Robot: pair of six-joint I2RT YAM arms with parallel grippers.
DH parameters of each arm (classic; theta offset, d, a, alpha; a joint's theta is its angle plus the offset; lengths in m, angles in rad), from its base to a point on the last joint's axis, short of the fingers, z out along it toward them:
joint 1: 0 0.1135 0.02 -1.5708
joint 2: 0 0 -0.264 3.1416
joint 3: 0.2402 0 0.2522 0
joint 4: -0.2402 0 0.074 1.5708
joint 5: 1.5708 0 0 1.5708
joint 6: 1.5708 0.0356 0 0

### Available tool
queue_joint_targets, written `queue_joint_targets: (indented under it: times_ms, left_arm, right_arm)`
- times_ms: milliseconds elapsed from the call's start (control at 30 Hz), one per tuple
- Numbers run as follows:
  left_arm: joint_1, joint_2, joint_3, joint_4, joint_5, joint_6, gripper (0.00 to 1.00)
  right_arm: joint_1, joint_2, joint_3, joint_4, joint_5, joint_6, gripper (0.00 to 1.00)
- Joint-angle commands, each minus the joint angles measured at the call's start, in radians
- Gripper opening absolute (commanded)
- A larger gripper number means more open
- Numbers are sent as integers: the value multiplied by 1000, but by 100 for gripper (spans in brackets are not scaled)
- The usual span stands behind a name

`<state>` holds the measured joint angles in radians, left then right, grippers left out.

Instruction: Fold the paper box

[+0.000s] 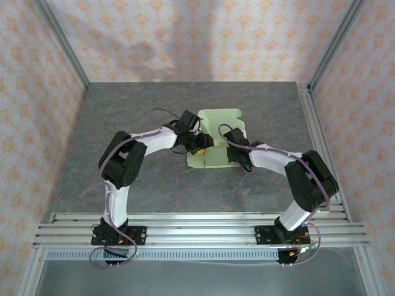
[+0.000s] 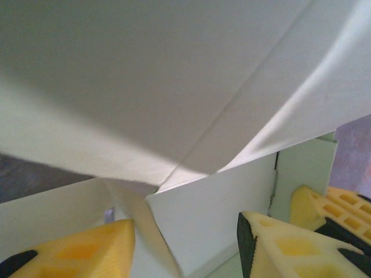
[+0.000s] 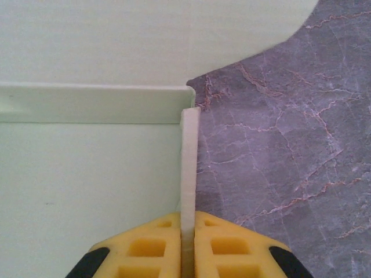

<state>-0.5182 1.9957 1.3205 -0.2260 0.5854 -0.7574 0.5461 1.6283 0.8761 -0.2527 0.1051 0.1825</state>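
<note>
Where the two arms meet over the middle of the desk [image 1: 123, 117], we see the box [image 1: 220, 116] lying half-formed between them. It is pale green card, with one broad flap raised off the desk beyond both end effectors. The left end effector [image 1: 202, 147] reaches into the box's left side and the right end effector [image 1: 236, 153] sits at its right side, so the two are near each other across the card.

From the left wrist we find the left end effector [image 2: 185, 226] about half wide. Its yellow fingers [image 2: 81, 249] stand apart, and an upright panel [image 2: 208, 214] of the box rises in the gap between them. We cannot tell whether either pad touches that panel. Above and ahead of the fingers a large sheet of card leans over, creased along a diagonal line.

From the right wrist we see the right end effector [image 3: 188, 226] narrow, pinched on a thin upright side wall [image 3: 189, 156] of the box. Left of it lies the box's floor. Ahead, a low wall crosses and meets the pinched wall at a corner. Bare desk lies to the right.
</note>
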Motion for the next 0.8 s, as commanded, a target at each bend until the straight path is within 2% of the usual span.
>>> queue_joint_targets:
  times_ms: [0, 100, 233, 400, 567, 767]
  left_arm:
    - [-4, -162, -26, -112, -124, 85, 57]
    - [6, -273, -75, -158, -197, 113, 64]
    - [45, -379, -156, -169, -244, 119, 72]
    - [157, -469, -311, -98, -246, 81, 78]
    - [283, -460, -425, -16, -170, 44, 79]
    - [325, -415, -474, 41, -147, 38, 79]
  right_arm:
    - [-2, -22, -9, -11, 30, 9, 11]
    - [-3, -22, -9, -18, 41, 9, 11]
    - [-2, -22, -4, -22, 44, 14, 11]
    - [-3, -44, 1, -27, 46, 18, 10]
    - [-9, -87, -2, -27, 34, 14, 7]
    - [-27, -154, -17, -3, -27, 36, 3]
